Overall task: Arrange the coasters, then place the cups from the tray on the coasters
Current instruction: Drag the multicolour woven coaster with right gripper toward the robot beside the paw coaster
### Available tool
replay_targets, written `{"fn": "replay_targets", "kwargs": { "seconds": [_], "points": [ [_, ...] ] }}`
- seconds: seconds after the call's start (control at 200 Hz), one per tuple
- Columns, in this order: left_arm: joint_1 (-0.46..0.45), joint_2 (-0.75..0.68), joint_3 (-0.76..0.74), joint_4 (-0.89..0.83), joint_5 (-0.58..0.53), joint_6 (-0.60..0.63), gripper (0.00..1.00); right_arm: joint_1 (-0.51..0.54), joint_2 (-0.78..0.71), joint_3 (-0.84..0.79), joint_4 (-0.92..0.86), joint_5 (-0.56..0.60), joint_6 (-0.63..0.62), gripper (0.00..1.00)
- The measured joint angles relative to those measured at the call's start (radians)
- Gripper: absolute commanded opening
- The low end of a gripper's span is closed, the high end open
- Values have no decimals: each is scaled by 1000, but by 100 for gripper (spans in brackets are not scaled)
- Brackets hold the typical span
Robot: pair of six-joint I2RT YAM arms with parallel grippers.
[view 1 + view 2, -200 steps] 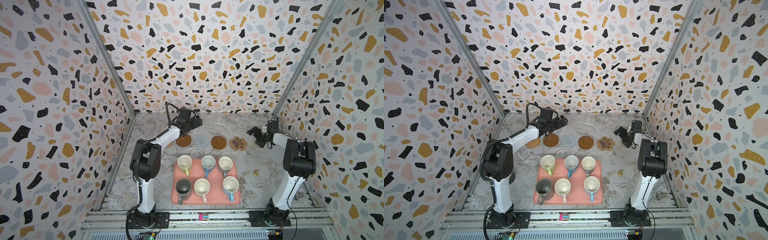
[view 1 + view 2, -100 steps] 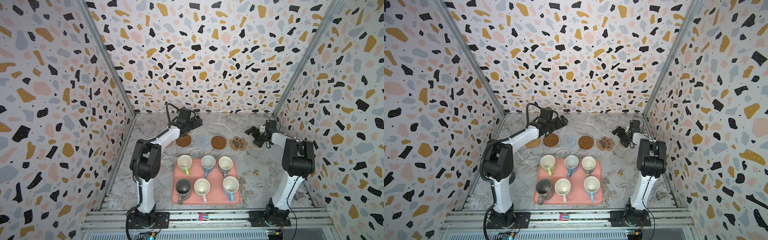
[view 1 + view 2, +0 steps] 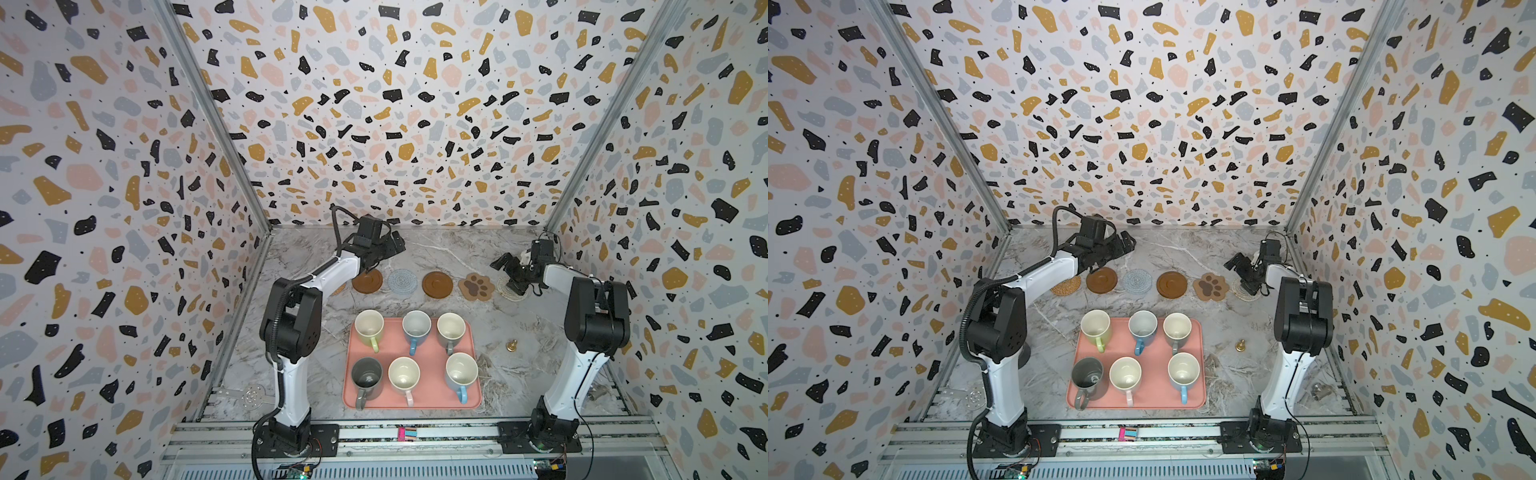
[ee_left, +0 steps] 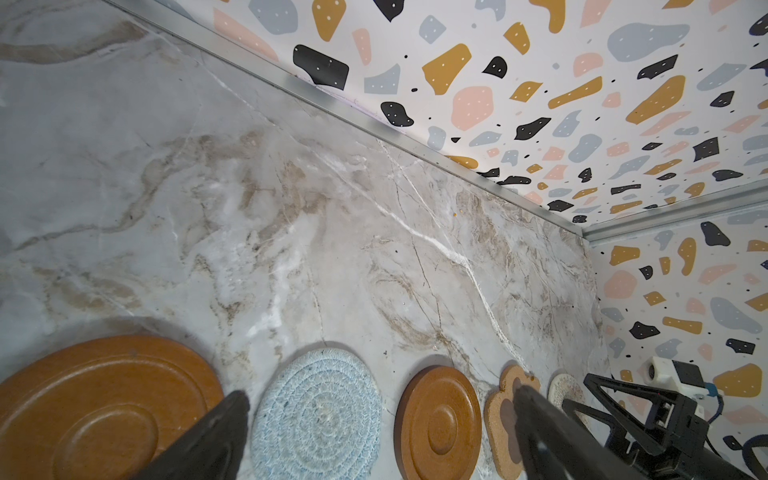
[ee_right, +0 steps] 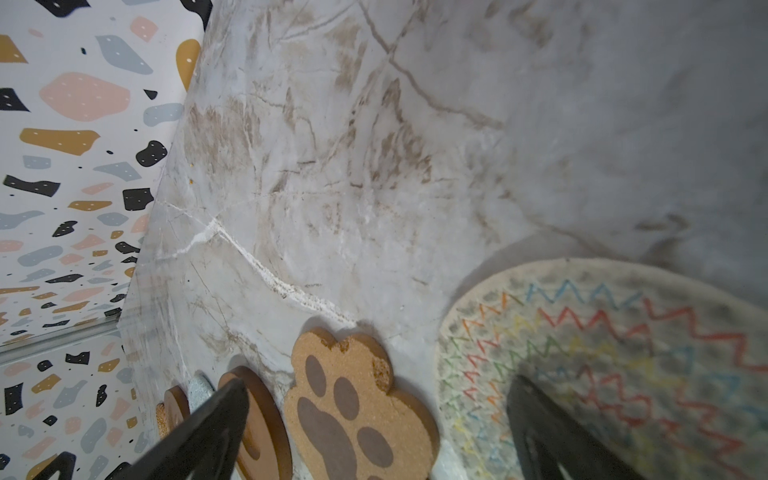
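Left gripper and right gripper are gaping fully, gripping nothing; the right is holding still over the cream coaster. Cups are sitting on the tray by the front edge.

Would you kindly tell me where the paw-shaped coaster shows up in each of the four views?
Top view: paw-shaped coaster, second from the right in the far row.
Top view: paw-shaped coaster, same place in the row.
Left wrist: paw-shaped coaster, between the brown wooden disc and the cream woven mat.
Right wrist: paw-shaped coaster, between the same two.
Shared landmark: that adjacent brown wooden disc.
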Motion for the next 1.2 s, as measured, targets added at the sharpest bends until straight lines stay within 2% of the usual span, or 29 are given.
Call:
{"fn": "replay_targets", "kwargs": {
  "seconds": [0.811,1.031,1.201],
  "points": [
    [0,0,1,0,-4,0,100,-13,2,34,-51,-9,0,99],
    [0,5,40,-4,-16,0,100,-25,-44,34,-60,-23,-22,99],
    [-1,5,74,-12,-27,-9,100,-71,-101,5,-31,-96,-53,99]
  ]
}}
